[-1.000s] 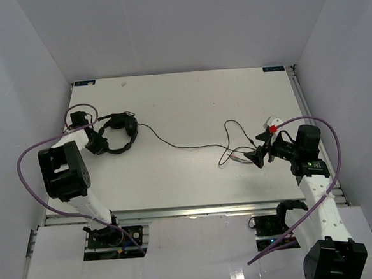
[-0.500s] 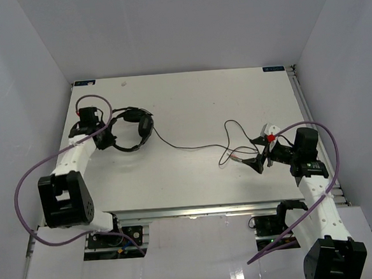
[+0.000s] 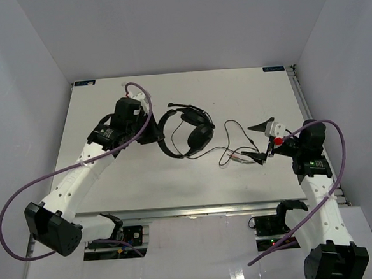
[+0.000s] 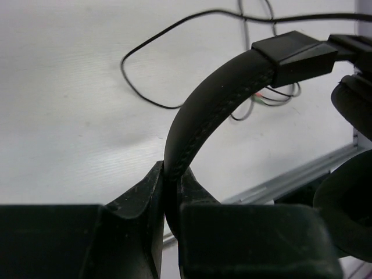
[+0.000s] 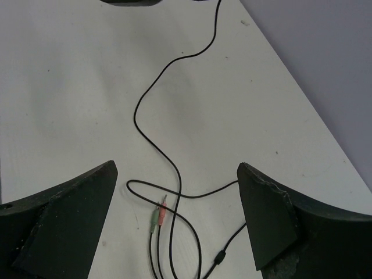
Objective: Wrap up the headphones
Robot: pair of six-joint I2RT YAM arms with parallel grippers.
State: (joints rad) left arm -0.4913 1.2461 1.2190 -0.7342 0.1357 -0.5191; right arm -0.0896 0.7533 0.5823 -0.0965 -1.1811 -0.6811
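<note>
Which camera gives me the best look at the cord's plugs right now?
Right wrist: the plugs lie sharp, framed by the open right gripper. Top external shows them tiny; left wrist, a distant blur.

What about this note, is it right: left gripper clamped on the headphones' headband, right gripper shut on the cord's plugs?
No. The right gripper is open, its fingers standing either side of the plugs without touching them, as the right wrist view shows. The left gripper is clamped on the headband of the headphones.

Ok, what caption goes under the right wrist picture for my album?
Open right gripper hovers above the headphone cord and its two small plugs on the white table.
</note>
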